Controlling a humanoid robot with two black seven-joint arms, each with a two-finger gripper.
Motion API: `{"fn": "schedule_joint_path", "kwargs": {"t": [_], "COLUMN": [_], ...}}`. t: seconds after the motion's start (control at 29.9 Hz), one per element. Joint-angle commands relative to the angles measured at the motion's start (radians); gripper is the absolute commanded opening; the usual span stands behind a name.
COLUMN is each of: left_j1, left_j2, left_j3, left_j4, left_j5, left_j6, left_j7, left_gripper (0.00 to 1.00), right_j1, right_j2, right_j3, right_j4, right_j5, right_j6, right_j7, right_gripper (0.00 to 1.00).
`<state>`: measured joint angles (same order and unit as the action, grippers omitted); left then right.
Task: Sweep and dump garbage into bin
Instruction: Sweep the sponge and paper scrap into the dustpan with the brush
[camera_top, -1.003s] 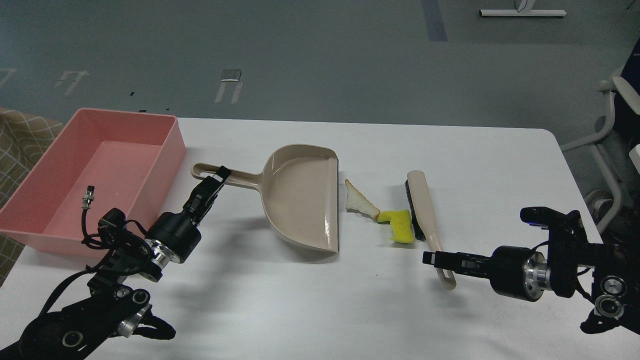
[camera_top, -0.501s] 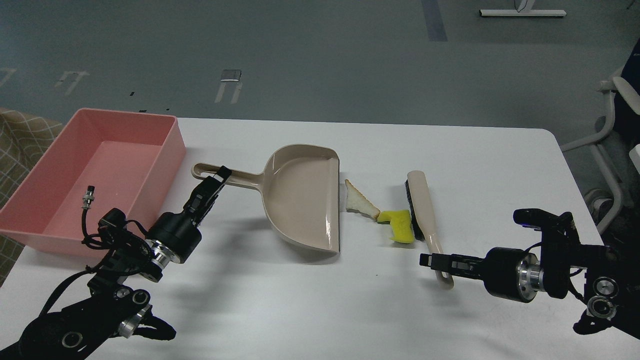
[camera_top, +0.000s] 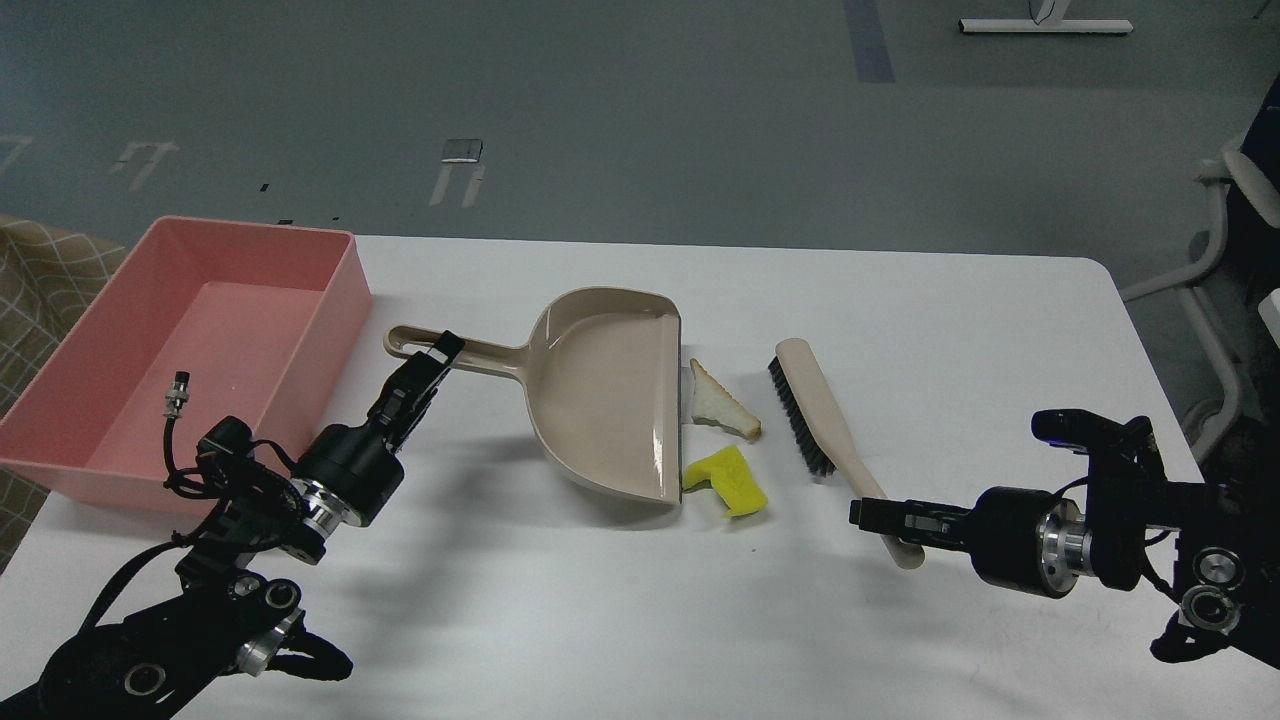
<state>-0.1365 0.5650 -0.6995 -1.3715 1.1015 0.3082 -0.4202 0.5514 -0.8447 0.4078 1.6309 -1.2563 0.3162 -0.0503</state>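
Observation:
The pink bin (camera_top: 110, 380) stands at the table's left edge, empty. My left gripper (camera_top: 440, 355) is shut on the handle of the beige dustpan (camera_top: 610, 390), which is tilted, handle raised, with its mouth facing right. The white bread slice (camera_top: 718, 402) touches the dustpan's lip. The yellow sponge chunk (camera_top: 728, 480) lies at the lip's near corner. My right gripper (camera_top: 880, 515) is shut on the handle of the beige brush (camera_top: 815, 420), whose black bristles face left, a little right of both pieces.
The white table (camera_top: 960, 320) has bare surface at the right and along the front. A white chair frame (camera_top: 1210, 260) stands off the table's right edge. A checked cloth (camera_top: 40, 270) lies left of the bin.
The brush has swung left, its head tilting toward the dustpan. The yellow chunk has been pushed left and nearer, to the dustpan's lip. The bread sits slightly closer to the lip.

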Motion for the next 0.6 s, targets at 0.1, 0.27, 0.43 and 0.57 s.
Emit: {"fn": "schedule_joint_path", "kwargs": {"t": [0.1, 0.27, 0.43, 0.57], "left_j1": [-0.003, -0.002, -0.008, -0.008], "left_j2": [0.015, 0.062, 0.111, 0.134], "left_j3": [0.03, 0.058, 0.072, 0.072], "left_j4": [0.002, 0.003, 0.003, 0.005], "left_j5": [0.0, 0.001, 0.001, 0.0], "left_j6": [-0.005, -0.011, -0.046, -0.046], "left_j7": [-0.005, -0.006, -0.005, -0.005], "left_gripper": [0.0, 0.0, 0.0, 0.0], "right_j1": [-0.002, -0.016, -0.021, -0.027], "right_j2": [-0.068, -0.08, -0.071, -0.07], "right_j3": [0.008, 0.002, -0.004, -0.007], "right_j4": [-0.005, -0.01, -0.005, -0.003], "right_j5": [0.0, 0.0, 0.0, 0.0], "right_j6": [0.003, 0.003, 0.003, 0.003], "right_j7": [0.003, 0.004, 0.004, 0.003], "right_gripper": [0.0, 0.0, 0.0, 0.0]}}
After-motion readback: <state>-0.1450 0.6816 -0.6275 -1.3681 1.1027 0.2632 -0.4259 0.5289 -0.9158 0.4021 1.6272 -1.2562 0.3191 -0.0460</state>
